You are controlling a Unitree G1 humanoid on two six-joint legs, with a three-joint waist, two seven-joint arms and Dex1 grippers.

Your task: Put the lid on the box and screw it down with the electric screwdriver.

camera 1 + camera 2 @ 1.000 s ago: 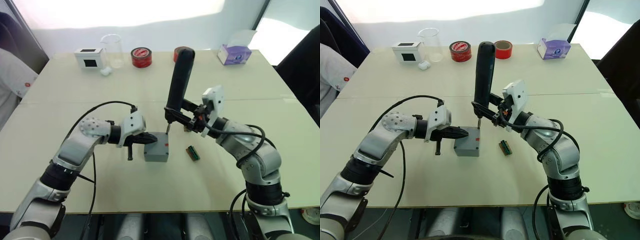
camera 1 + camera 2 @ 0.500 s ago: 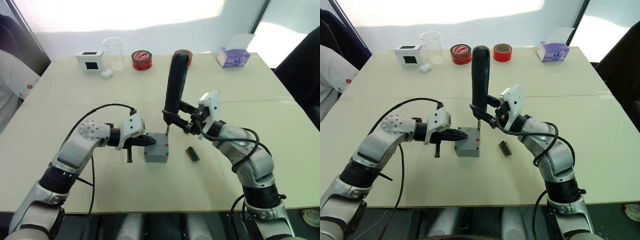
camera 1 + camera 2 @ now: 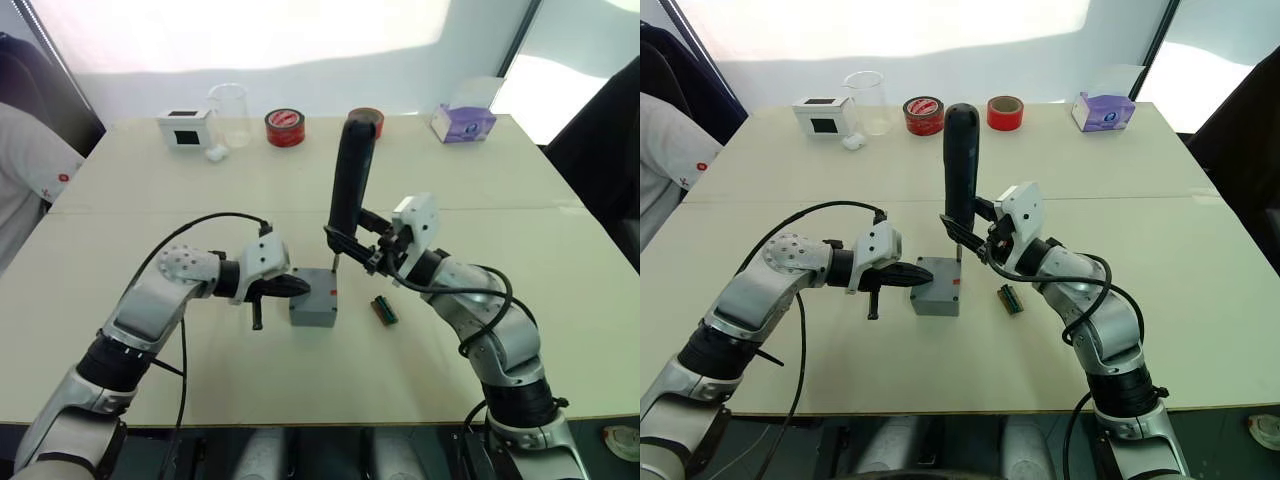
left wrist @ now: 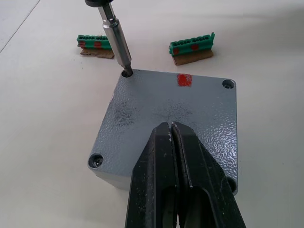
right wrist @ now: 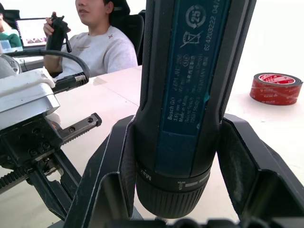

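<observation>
While we read the left eye view, the right gripper (image 3: 358, 245) clamps the upright screwdriver (image 3: 349, 190), bit at the box's (image 3: 313, 297) back right corner. Left wrist view adds: left gripper (image 4: 172, 137), fingers together, presses the lid (image 4: 166, 118); the bit sits in the corner hole.

Strong daylight pours in from the far wall, washing it out to glare; the tabletop (image 3: 500, 200) is evenly bright, shadows faint, wrist views crisp up close.
</observation>
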